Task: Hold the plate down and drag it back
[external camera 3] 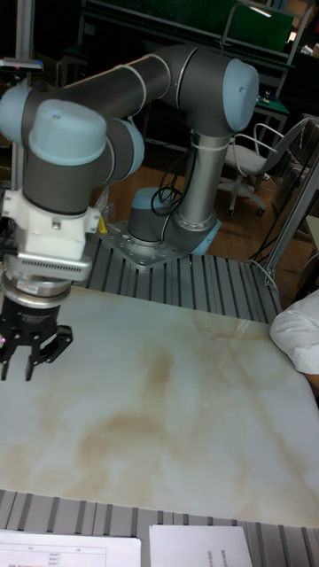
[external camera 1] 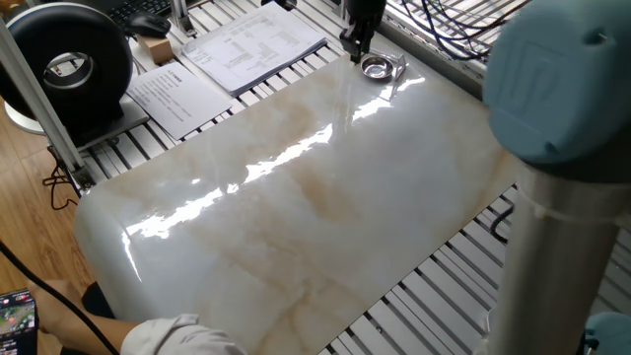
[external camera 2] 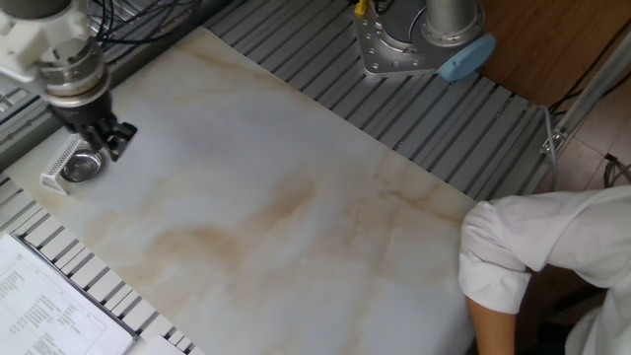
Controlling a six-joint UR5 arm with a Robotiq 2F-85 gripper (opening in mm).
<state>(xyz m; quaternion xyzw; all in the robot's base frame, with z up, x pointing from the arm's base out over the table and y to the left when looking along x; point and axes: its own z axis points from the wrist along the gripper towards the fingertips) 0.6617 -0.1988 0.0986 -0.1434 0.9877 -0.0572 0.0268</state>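
One fixed view, left to right. Black round device (external camera 1: pixel 67 67) on the slatted frame at far left. Printed sheets (external camera 1: pixel 225 59) lie right of it, along the far-left edge of the marble slab (external camera 1: pixel 296 197). The gripper (external camera 1: pixel 357 41) hangs at the slab's far corner, fingers pointing down, their tips well above the slab. The plate (external camera 1: pixel 375 67) sits just right of the fingertips, flat on the slab, beside a small white perforated bracket (external camera 1: pixel 397 71). The fingers are not in contact with the plate. The arm's blue-capped joint (external camera 1: pixel 557 84) fills the near right and blocks that side.

The other fixed view, left to right. Plate (external camera 2: pixel 82 166) at the far left corner of the slab (external camera 2: pixel 296 197), bracket (external camera 2: pixel 59 161) touching its left side. Gripper (external camera 2: pixel 105 141) stands just right of and above the plate, fingers down, well above its rim; not touching. Papers (external camera 2: pixel 49 301) at near left. Arm base (external camera 2: pixel 424 39) on the slats at top centre. A white sleeve (external camera 2: pixel 532 261) rests at the slab's right edge.

Tall fixed view. Gripper (external camera 3: pixel 25 354) at the left edge, dark fingers (external camera 3: pixel 39 353) spread a little, narrow gap between them, nothing held. Plate is outside this frame. Arm (external camera 3: pixel 159 89) arches back to the base (external camera 3: pixel 164 230); sleeve (external camera 3: pixel 297 341) at right.
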